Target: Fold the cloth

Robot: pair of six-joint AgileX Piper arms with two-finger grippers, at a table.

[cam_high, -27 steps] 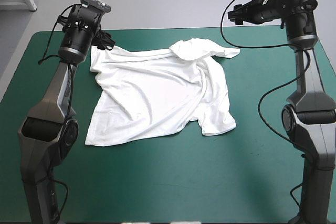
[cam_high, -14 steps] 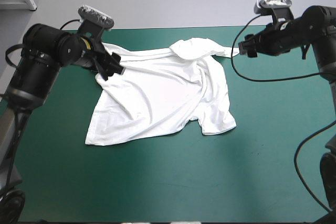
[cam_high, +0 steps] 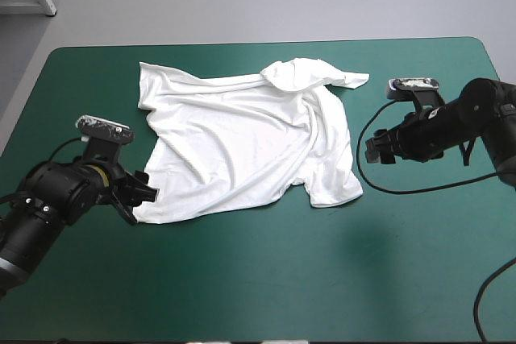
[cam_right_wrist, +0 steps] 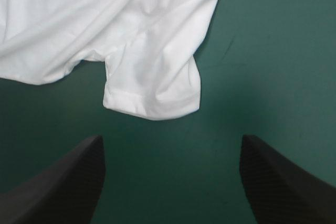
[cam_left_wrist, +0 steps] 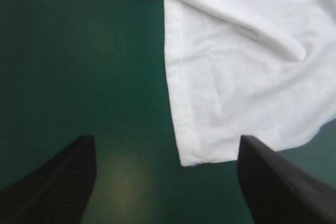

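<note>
The white T-shirt (cam_high: pixel 246 134) lies spread and wrinkled on the teal-green cover, one part bunched near the far edge. My left gripper (cam_high: pixel 145 196) is well above the shirt's near left corner (cam_left_wrist: pixel 207 153), fingers open, the corner just ahead of them. On the other side, my right gripper (cam_high: pixel 372 151) stands open a short way off the shirt's right side, with the sleeve end (cam_right_wrist: pixel 152 95) ahead of it. Neither gripper holds anything.
The teal-green cover (cam_high: pixel 266 279) is bare along the near side of the table. The table's left edge (cam_high: pixel 24 110) lies close to the left arm.
Both arms have come down from the far side of the table toward the near side. The left gripper moved away from the shirt's far left corner and now sits by the near left corner.
</note>
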